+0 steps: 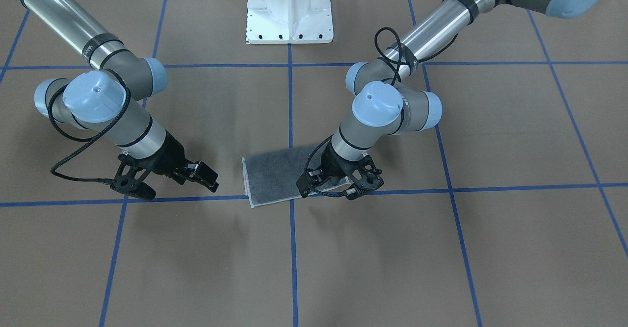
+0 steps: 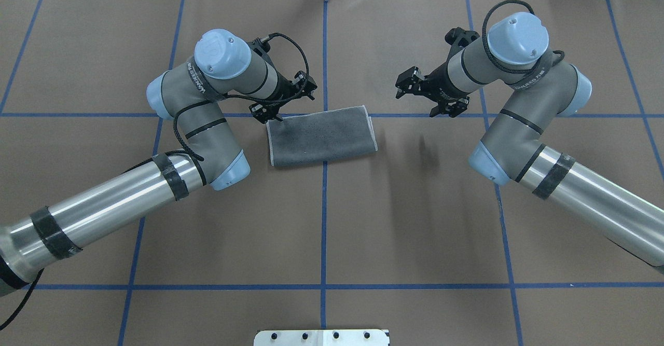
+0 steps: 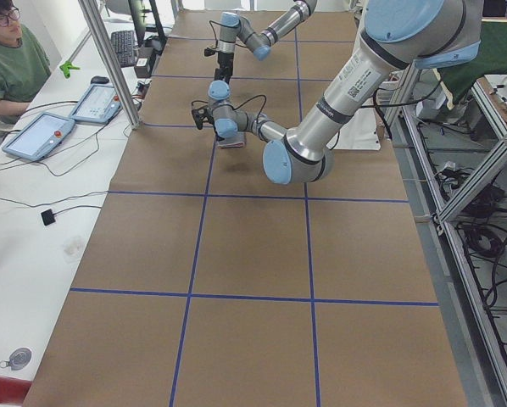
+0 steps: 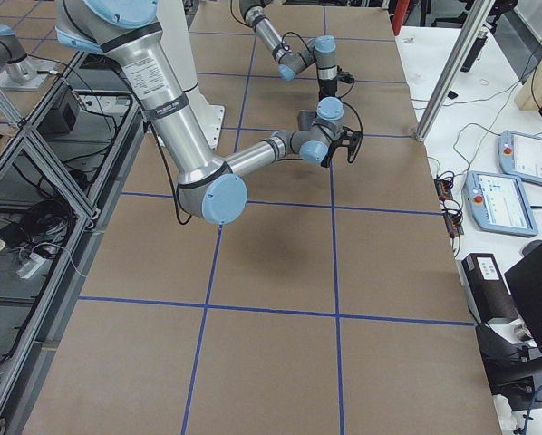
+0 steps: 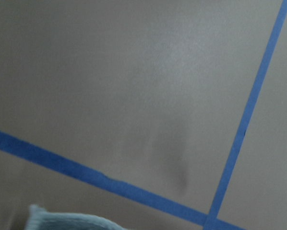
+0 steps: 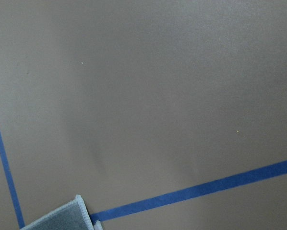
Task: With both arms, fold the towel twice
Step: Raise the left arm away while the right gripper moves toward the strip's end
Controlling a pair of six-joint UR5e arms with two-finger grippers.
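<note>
At the table's (image 2: 415, 216) centre in the overhead view, the towel (image 2: 321, 136) lay flat, folded into a rectangle, grey face up, its long sides running 9 to 3 o'clock. The left gripper (image 1: 328, 188) sat low over the towel's 10 o'clock corner. Its jaws were wide open; I could not tell whether they touched the cloth. The left arm (image 2: 109, 206) stretched in from 8 o'clock, bent sharply at the wrist joints, tool tipped down. The right gripper (image 2: 410, 84) hung off the towel's 2 o'clock side, clear of it, jaws wide open and holding nothing. The right arm (image 2: 586, 201) ran in from 4 o'clock, tool aimed toward 9.
</note>
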